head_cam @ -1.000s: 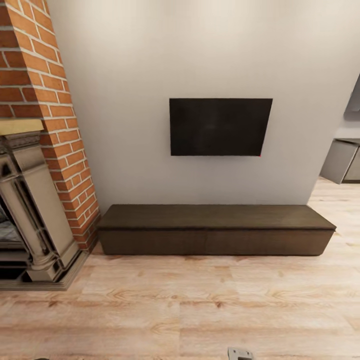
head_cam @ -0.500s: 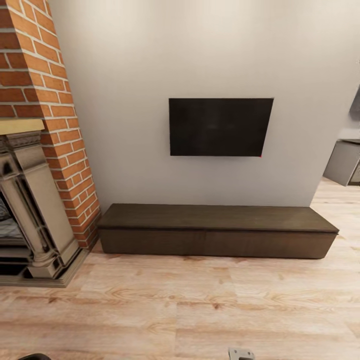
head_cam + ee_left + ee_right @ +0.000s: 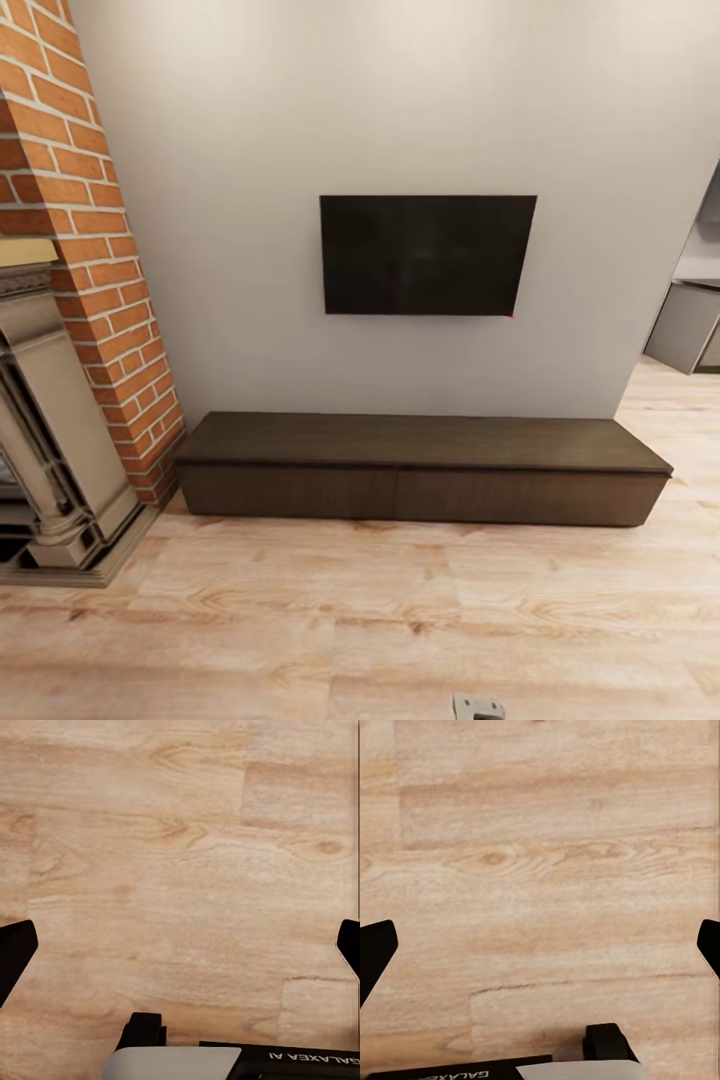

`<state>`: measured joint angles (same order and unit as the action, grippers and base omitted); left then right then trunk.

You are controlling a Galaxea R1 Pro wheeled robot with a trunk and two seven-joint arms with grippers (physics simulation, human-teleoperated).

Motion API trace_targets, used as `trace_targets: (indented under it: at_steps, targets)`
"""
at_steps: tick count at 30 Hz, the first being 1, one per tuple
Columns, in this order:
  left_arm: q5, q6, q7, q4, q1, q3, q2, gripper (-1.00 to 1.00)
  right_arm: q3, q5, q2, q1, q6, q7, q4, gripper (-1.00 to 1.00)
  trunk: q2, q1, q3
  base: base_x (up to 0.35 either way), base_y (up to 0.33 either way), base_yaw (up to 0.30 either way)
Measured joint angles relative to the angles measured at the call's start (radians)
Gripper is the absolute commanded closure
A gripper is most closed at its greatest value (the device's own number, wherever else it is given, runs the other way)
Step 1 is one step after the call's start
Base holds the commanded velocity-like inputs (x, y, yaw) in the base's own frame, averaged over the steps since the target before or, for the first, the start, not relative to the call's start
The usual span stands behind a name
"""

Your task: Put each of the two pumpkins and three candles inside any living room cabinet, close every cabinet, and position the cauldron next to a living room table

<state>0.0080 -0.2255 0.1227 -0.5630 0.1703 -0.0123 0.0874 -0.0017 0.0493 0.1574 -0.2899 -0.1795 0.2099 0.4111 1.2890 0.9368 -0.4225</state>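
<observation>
1. Cabinet (image 3: 420,468) sits low and long against the grey wall, right under the black TV (image 3: 426,255); brick fireplace (image 3: 70,300) at its left end, grey kitchen unit (image 3: 688,328) far right.
2. Cabinet fronts look flush and shut, two plain panels with a seam near the middle, no handles visible. Top is bare.
3. Left gripper (image 3: 180,945): dark fingertips at both edges of the left wrist view, spread wide, nothing between them, just wood floor (image 3: 180,855) below.
4. Right gripper (image 3: 540,945): same, fingertips wide apart, nothing held, pointing down at floor.
5. Robot faces the cabinet with floor between, not within reach yet by my read.
6. Handling guess: cabinet is heavy and rigid, won't shift. Handle-less fronts likely need a fingertip hooked on a panel's top or side edge, or at the centre seam; smooth wood face may be slippery.
7. Step guess: approaching the cabinet, likely to open a front for stowing things.
</observation>
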Motion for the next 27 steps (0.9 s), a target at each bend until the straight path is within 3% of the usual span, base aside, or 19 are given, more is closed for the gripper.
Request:
trace_targets:
  at_steps: [15,22,27]
  targets:
    - [0.0,0.0,0.0,0.0,0.0,0.002,0.0,-1.0,0.0,0.001,0.004,0.0,0.001,0.002,0.0,-1.0,0.0,0.0,0.0,0.009,-0.013,0.0]
    - [0.0,0.0,0.0,0.0,0.0,0.002,0.0,-1.0,-0.001,0.001,0.005,0.0,-0.004,0.004,0.0,-1.0,0.0,0.0,0.0,0.158,-0.185,0.012]
    - [0.0,0.0,0.0,0.0,0.0,0.003,0.0,-1.0,-0.001,0.005,0.005,0.0,-0.002,0.055,0.0,-1.0,0.0,0.0,0.0,0.198,-0.235,0.213]
